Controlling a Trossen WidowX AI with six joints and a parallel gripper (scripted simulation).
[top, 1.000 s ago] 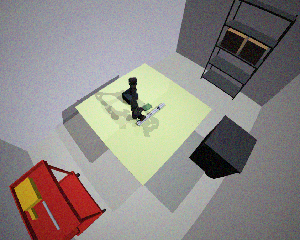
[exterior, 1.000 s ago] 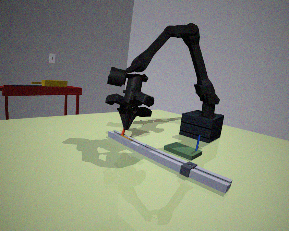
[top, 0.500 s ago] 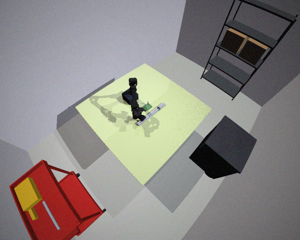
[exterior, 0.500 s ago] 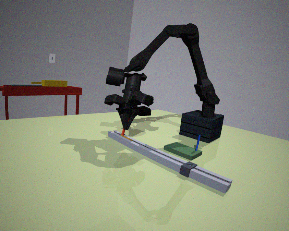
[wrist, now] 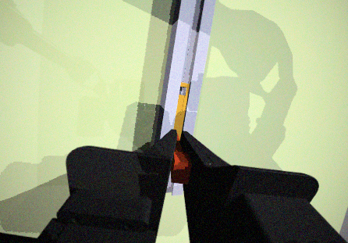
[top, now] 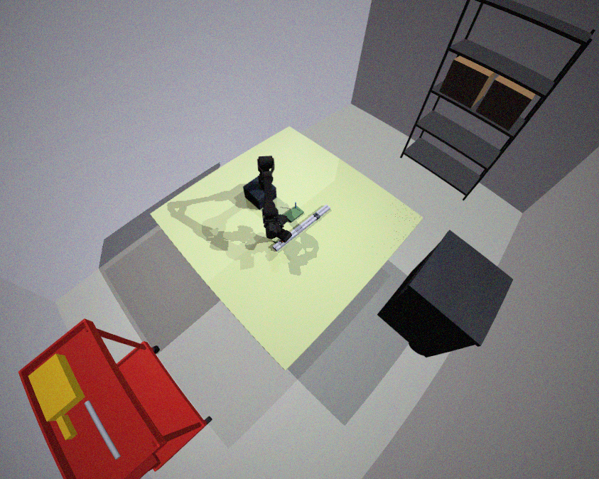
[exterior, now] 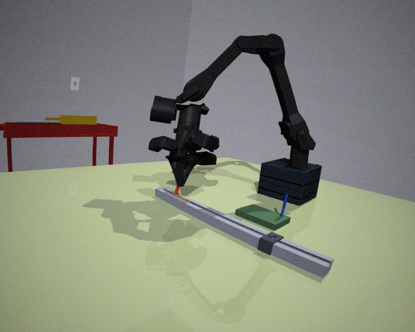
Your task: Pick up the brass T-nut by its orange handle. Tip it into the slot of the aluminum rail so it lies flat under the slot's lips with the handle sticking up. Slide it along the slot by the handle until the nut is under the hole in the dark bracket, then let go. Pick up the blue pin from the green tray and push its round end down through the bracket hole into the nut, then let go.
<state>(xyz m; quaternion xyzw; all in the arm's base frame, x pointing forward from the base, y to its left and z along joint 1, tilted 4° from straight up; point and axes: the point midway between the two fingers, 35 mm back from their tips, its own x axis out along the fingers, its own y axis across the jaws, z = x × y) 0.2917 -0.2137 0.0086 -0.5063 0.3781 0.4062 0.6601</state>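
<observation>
Pale green tabletop (top: 310, 309) (exterior: 93, 285) (wrist: 312, 39) supports the aluminum rail (top: 302, 227) (exterior: 221, 221) (wrist: 187, 31) in the top view. Exterior view: the tool (exterior: 180, 184) (wrist: 178, 135) grips the orange handle (exterior: 176, 189) (wrist: 181, 164); the brass T-nut (exterior: 182, 198) (wrist: 180, 111) lies along the slot, well apart from the dark bracket (exterior: 268, 243). Wrist view: full seating beneath the lips is unconfirmed; sliding a tilted nut may cause jamming.

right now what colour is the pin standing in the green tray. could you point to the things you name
Blue (top: 295, 205) (exterior: 284, 205), clearest in the exterior view.

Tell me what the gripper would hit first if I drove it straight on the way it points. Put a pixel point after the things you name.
Probably the aluminum rail (top: 302, 225) (exterior: 214, 217) (wrist: 183, 39), via the brass T-nut (exterior: 183, 198) (wrist: 181, 113) at its slot: the gripper (top: 285, 238) (exterior: 180, 184) (wrist: 178, 135) points down there, shut on the orange handle (exterior: 176, 189) (wrist: 180, 162). The remaining gap is hard to judge.
</observation>
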